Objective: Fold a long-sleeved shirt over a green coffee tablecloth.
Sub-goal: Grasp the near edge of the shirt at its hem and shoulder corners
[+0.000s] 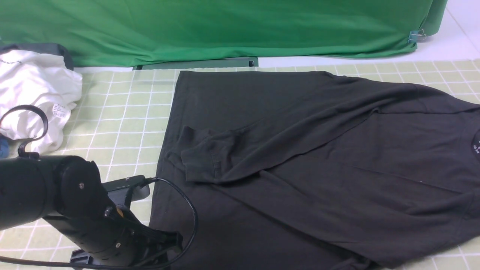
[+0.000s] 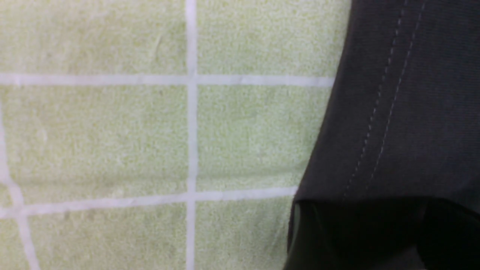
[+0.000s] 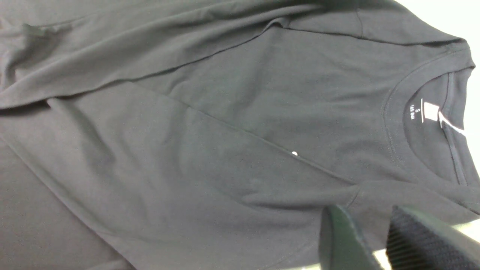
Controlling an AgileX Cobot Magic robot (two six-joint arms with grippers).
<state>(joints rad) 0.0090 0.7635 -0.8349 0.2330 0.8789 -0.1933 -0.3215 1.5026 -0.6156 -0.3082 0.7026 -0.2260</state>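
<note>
— Which way does the long-sleeved shirt [image 1: 300, 157] lie?

— Flat on the green coffee tablecloth [image 1: 123, 123], with its long axis running from the cloth's left side to its right. The collar [image 3: 390, 123] points toward the cloth's right edge and the hem [image 2: 390, 112] toward its left. The size label [image 3: 430, 111] inside the neck faces up.

— And the sleeves?

— One sleeve [image 1: 285, 135] is folded slantwise over the body. Its cuff [image 1: 200, 165] is bunched and points toward the hem end.

— The grippers?

— The left gripper [image 1: 170, 242] sits low at the cloth's near-left part, at the hem's near corner. The left wrist view shows the double-stitched hem lying on the grid beside dark shapes. The jaws are parted. The right gripper [image 3: 369, 228] is over the shoulder near the collar, toward the cloth's right end. Its two fingers are parted a little and hold nothing.

— What surrounds the cloth?

— The cloth itself has pale yellow-green squares crossed by thin white lines. A crumpled white garment [image 1: 33, 86] with a small tag lies on its far-left corner. Beyond its far edge hangs a deep green fabric [image 1: 225, 30], held by a clip [image 1: 414, 36] near the cloth's far-right corner.
</note>
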